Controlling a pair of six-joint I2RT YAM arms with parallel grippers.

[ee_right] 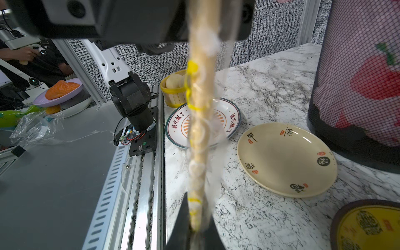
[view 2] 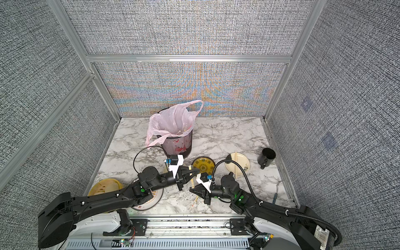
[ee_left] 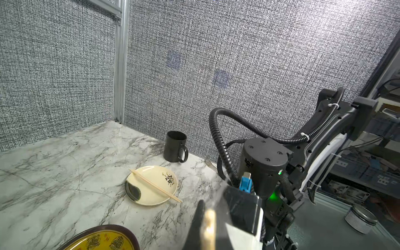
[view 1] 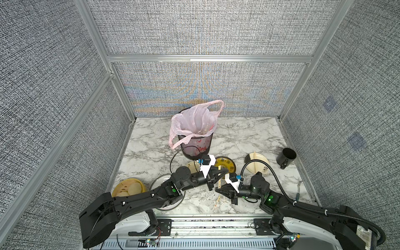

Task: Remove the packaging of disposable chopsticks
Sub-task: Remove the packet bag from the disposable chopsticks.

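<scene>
Grippers meet on the robot's side of a tall black wire-mesh bin (view 1: 195, 149) lined with a pink plastic bag, as both top views show. The left gripper (view 1: 226, 172), the nearer to the bin, is clenched on the far end of a long clear plastic sleeve (view 1: 220, 183) with a pair of pale bamboo chopsticks (view 1: 219, 167) inside it. The right gripper (view 1: 217, 190), farther from the bin, is clamped tight on the sleeve's near end. The sleeve thus bridges the gap between the two, off the white marble tabletop (view 1: 238, 134). Farther still from the bin, near the table's front edge, loose clear sleeves (view 1: 218, 202) lie flat; whether sticks are in them cannot be told. To the right of the bin, well apart from it, a bare pair of bamboo sticks (view 2: 236, 158) rests across a round cream plate (view 2: 243, 161).

In the left wrist view, a black finger (ee_left: 195, 227) of the left gripper presses against the pale stick end; the other finger shows on the stick end's other side. Beyond it lie the cream plate (ee_left: 151, 195), the bare pair across it, and a black mug (ee_left: 174, 147).

In the right wrist view, the sleeve (ee_right: 199, 129) runs straight from the right gripper's (ee_right: 195, 232) pinched black fingertips to the left gripper (ee_right: 205, 30). Its film is crinkled and printed in yellow, and the tan chopsticks fill it. The bin (ee_right: 357, 86) stands off to one side, not touching the sleeve.
</scene>
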